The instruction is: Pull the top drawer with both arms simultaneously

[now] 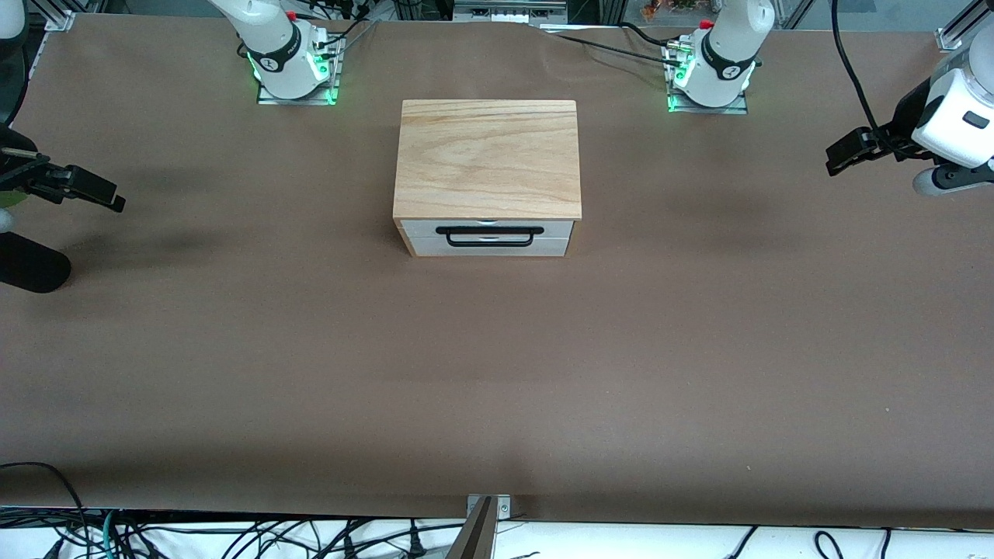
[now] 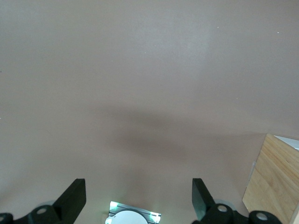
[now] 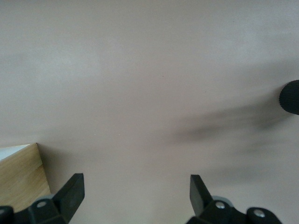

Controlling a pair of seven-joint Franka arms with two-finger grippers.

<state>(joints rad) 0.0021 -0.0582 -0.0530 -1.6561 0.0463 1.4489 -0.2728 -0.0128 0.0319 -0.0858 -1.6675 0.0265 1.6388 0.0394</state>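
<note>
The wooden box (image 1: pixel 488 159) stands in the middle of the table, its light-grained top facing up. The top drawer (image 1: pixel 489 227) is shut, its white front and long black bar handle (image 1: pixel 489 235) facing the front camera. My left gripper (image 1: pixel 832 161) hangs open and empty over the table at the left arm's end, well away from the box. My right gripper (image 1: pixel 115 202) hangs open and empty over the right arm's end. The left wrist view shows open fingers (image 2: pixel 138 184) over bare table and a box corner (image 2: pixel 273 186). The right wrist view shows the same (image 3: pixel 137 179), with a box corner (image 3: pixel 21 179).
A black cylinder (image 1: pixel 31 264) lies near the right arm's end of the table, also in the right wrist view (image 3: pixel 289 97). The arm bases (image 1: pixel 291 66) (image 1: pixel 710 74) stand farther from the front camera than the box. Cables hang at the table's nearest edge.
</note>
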